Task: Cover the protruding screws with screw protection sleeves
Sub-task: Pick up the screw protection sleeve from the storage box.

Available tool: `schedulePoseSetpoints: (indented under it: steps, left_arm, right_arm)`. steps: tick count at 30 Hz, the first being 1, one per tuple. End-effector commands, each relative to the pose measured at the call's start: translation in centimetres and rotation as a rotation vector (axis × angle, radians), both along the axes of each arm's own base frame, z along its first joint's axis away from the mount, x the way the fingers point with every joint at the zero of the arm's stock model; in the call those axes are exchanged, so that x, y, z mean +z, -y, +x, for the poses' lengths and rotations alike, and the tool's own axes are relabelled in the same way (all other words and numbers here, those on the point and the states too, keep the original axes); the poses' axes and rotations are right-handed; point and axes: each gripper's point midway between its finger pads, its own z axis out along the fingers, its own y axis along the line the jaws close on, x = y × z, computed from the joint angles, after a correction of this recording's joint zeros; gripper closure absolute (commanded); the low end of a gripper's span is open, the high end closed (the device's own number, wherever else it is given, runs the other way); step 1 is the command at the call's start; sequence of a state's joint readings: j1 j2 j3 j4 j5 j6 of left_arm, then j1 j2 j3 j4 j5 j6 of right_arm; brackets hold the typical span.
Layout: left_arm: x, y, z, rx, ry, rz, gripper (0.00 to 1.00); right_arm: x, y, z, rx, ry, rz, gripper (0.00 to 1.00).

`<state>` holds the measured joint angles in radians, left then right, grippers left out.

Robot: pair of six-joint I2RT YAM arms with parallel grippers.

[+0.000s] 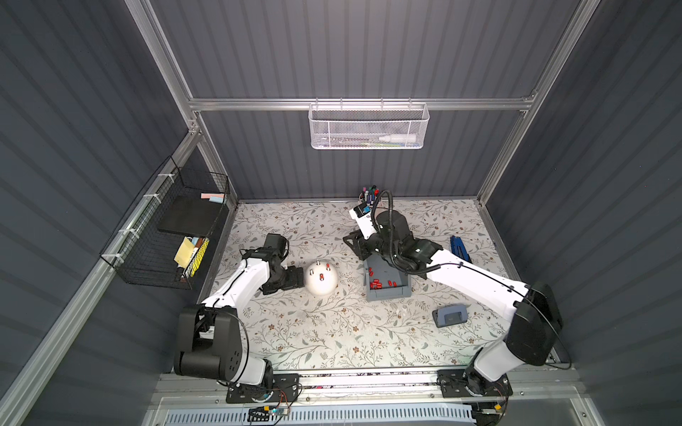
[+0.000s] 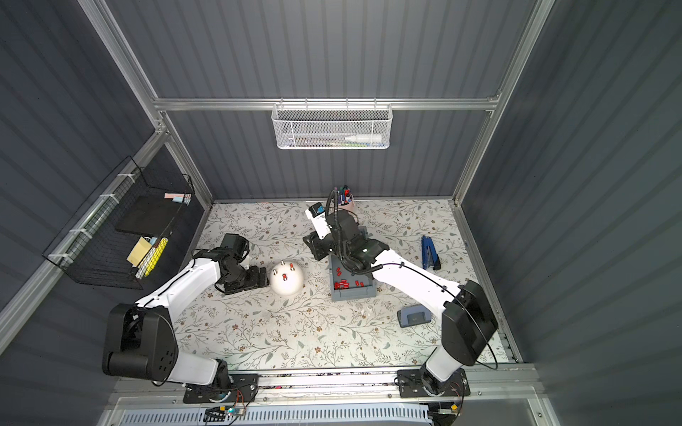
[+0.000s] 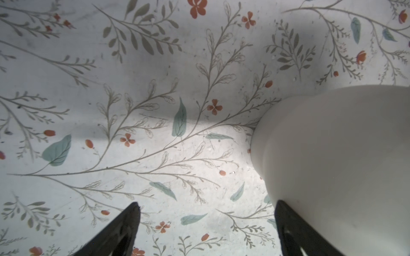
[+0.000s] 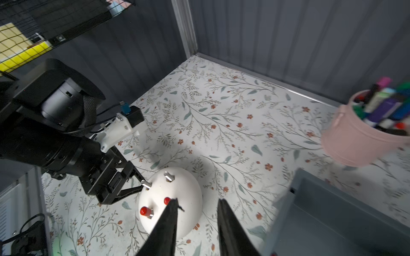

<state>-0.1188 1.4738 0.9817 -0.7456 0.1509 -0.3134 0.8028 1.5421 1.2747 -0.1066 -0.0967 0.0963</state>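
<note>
Left wall: black wire basket (image 1: 147,258), yellow and pink pads inside.

Left arm reaches out low over the floral table (image 1: 332,332). Left gripper (image 3: 206,205) has its fingers spread wide and holds nothing. One finger (image 3: 288,221) sits right up against the side of the white dome (image 1: 321,289); I cannot tell whether it actually touches. The other finger stands clear over bare table.

The dome rests on the table left of centre. Four protruding screws (image 4: 169,177) stick out of its top. The two on the side toward the left gripper are bare and silvery. The two on the side toward the bin each carry a red cap.

Just right of the dome, and apart from it, is a grey bin (image 1: 404,291). The loose screw protection sleeves (image 1: 376,284) lie scattered on its floor, most of them bunched at the near end.

Right gripper (image 4: 198,202) hangs raised near the bin's back corner. Its fingers are parted with an empty gap, and its wrist view looks down on the dome's capped side.

Behind the right arm, by the back wall: pink cup (image 4: 355,144) full of marker pens. Further right: blue stapler (image 1: 459,249). Nearer the front: grey hole punch (image 1: 450,315).
</note>
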Motion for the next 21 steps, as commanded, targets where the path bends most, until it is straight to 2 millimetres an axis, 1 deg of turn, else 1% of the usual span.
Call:
schedulePoseSetpoints:
  steps: [1, 4, 6, 9, 11, 13, 16, 18, 21]
  left_arm:
    - [0.9, 2.3, 1.2, -0.032, 0.028, -0.084, 0.07]
    - [0.7, 3.4, 1.3, -0.055, 0.02, -0.105, 0.06]
    - [0.6, 3.8, 1.4, -0.057, 0.017, -0.128, 0.06]
    - [0.9, 4.3, 1.7, -0.069, 0.031, -0.15, 0.06]
    - [0.9, 4.0, 1.6, -0.081, 0.035, -0.134, 0.05]
    - [1.1, 3.8, 1.2, -0.088, 0.03, -0.123, 0.05]
    - [1.3, 2.6, 0.9, -0.097, 0.04, -0.052, 0.03]
    - [1.5, 1.7, 0.4, -0.094, 0.032, -0.003, 0.03]
    - [1.9, 0.5, 0.0, -0.099, 0.043, 0.069, 0.02]
  right_arm:
    - [-4.1, 3.6, -1.1, -0.111, -0.113, -0.132, 0.7]
    - [-6.1, 6.2, -1.5, -0.19, -0.198, -0.174, 0.76]
    - [-7.6, 7.4, -1.5, -0.239, -0.259, -0.199, 0.77]
    - [-9.7, 8.1, -1.1, -0.282, -0.345, -0.221, 0.77]
    - [-11.3, 8.5, -0.4, -0.331, -0.428, -0.237, 0.78]
    - [-12.4, 8.5, 0.3, -0.355, -0.48, -0.245, 0.81]
    - [-13.6, 8.2, 1.3, -0.378, -0.519, -0.259, 0.85]
    - [-14.5, 8.0, 1.8, -0.392, -0.541, -0.268, 0.86]
    - [-16.4, 8.5, 2.3, -0.434, -0.592, -0.28, 0.84]
